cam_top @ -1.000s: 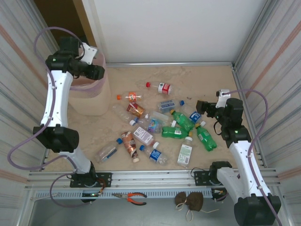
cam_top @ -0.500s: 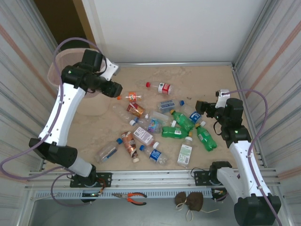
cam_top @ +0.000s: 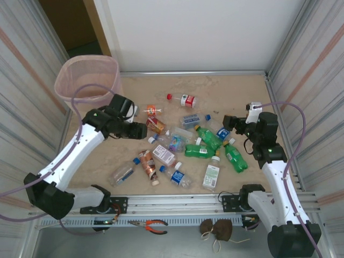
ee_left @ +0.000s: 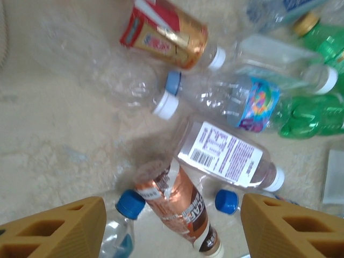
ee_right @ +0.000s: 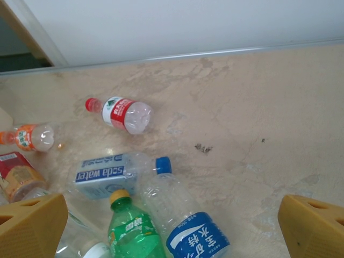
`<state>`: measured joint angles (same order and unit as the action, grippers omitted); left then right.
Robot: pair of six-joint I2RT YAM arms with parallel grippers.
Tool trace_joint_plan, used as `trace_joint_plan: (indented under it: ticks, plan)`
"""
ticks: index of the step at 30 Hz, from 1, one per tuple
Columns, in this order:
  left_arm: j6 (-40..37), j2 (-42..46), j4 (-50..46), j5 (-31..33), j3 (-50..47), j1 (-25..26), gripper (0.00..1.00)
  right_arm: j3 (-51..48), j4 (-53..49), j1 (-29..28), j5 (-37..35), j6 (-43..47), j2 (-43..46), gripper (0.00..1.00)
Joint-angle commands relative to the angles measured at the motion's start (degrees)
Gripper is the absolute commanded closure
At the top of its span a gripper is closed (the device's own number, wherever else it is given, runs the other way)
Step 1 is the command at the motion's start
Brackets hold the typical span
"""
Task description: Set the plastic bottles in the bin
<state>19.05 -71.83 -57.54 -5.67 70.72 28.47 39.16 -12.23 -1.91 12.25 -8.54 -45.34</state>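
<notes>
A crumpled clear bottle nearly vanishes against the mottled beige bench, and a blue-capped bottle is cut off at the bottom edge of the left wrist view. The left end effector hangs released and empty above a brown-labelled bottle. The right end effector, fingers clipped by the frame corners, is spread wide and empty over glossy plastic bottles scattered mid-bench, well apart from the translucent pink bin, rounded-square at its rim, at the far left.
</notes>
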Motion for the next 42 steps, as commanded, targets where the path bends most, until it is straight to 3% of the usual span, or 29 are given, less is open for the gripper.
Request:
trace_joint_plan:
  ticks: [1, 8, 14, 22, 26, 33, 42]
  plan:
    - [-0.72, -0.26, -3.98, 3.27, -2.29, 2.69, 0.32, 0.68, 0.54, -0.46, 1.75, -0.70, 0.26, 0.01]
    - [-19.80, -1.28, -4.84, 8.14, -6.64, 8.99, 0.29, 0.10, 1.35, -0.45, 2.59, -1.10, -0.58, 0.01]
    - [-28.08, -1.14, 2.30, 4.38, -11.49, 6.79, 0.28, 0.32, 1.05, -0.44, 2.00, -0.87, -0.23, 0.01]
    - [-41.81, 0.07, 5.95, 6.42, -20.97, 6.18, 0.29, 0.26, 1.04, -0.18, 2.11, -0.79, -0.27, 0.01]
    - [-43.78, -0.25, 8.16, 4.51, -24.29, 5.73, 0.30, 0.09, 1.60, -0.11, 2.16, -0.78, -0.87, 0.01]
    - [-44.17, -3.12, 9.05, 7.08, -24.62, 4.14, 0.33, 0.13, 1.42, -0.04, 2.06, -0.62, -0.80, 0.01]
    - [-41.19, -5.08, 1.50, 10.60, -23.28, 3.90, 0.24, 0.74, 1.07, 0.08, 2.34, -0.52, -1.66, 0.01]
